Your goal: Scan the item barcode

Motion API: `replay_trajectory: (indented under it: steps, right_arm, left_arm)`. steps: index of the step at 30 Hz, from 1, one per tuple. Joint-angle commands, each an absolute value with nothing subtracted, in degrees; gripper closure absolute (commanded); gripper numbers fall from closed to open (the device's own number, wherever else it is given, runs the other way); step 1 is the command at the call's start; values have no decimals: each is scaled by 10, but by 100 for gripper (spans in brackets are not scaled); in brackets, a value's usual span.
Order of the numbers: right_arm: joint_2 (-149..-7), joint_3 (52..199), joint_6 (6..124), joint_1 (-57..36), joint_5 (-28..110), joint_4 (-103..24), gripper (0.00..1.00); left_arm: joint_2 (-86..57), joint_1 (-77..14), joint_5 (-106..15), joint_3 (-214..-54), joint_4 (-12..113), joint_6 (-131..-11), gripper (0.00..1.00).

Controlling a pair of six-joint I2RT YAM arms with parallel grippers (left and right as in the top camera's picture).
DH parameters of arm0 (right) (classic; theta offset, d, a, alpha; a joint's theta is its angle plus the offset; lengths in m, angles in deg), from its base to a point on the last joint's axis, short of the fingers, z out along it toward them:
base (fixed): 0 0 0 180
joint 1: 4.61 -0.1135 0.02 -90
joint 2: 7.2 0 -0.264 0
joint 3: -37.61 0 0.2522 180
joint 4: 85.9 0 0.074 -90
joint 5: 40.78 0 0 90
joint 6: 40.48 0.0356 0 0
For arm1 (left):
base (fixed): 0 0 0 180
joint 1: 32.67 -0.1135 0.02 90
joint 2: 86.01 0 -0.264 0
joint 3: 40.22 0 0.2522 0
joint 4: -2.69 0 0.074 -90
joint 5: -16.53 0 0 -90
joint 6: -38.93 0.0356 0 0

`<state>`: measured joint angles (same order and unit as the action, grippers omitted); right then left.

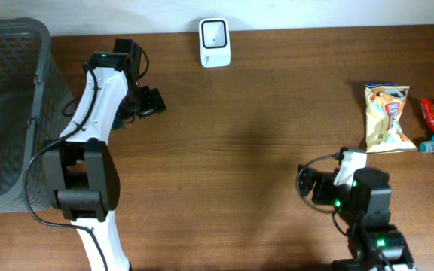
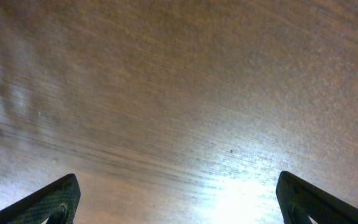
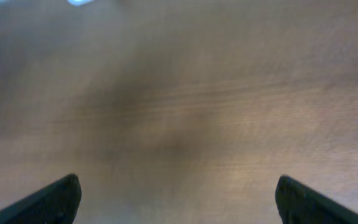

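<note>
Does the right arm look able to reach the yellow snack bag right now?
Likely yes: the right pincer is open and empty, the yellow snack bag lies nearby, and only bare table lies between, though the pincer faces away.

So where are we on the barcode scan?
Nothing done yet. The snack bag lies untouched at the right of the table, apart from the white scanner at the back edge. Nothing in hand: left arm and right arm both show open, empty jaws. Left: pick, present, scan.
</note>
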<state>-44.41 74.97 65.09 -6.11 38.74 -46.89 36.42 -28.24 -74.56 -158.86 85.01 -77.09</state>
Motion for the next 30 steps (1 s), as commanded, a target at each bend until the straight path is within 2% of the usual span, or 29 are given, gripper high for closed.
replay_trajectory:
  steps: [1, 5, 8, 12, 15, 17, 24, 30]
  right_arm:
    - [-353, 636, 648, -65, 304, -587, 1]
    - [-195, 575, 647, -65, 306, -615, 1]
    - [-136, 569, 617, -65, 321, -616, 1]
    - [-80, 517, 602, -65, 346, -694, 1]
    - [-74, 517, 602, -65, 429, -717, 1]
    - [-74, 517, 602, -65, 497, -683, 1]
    - [-74, 517, 486, -65, 504, -674, 1]
    - [-74, 517, 465, -65, 504, -674, 1]
  left_arm:
    - [368, -282, -748, -1590, 851, -776, 1]
    - [368, -282, -748, -1590, 851, -776, 1]
    - [368, -282, -748, -1590, 851, -776, 1]
    - [368, -282, -748, -1590, 851, -776, 1]
    - [368, -282, -748, -1590, 851, -776, 1]
    - [368, -282, -748, -1590, 851, -776, 1]
    - [368, -282, -748, -1590, 851, -776, 1]
    - [368, -282, -748, -1590, 851, -776, 1]
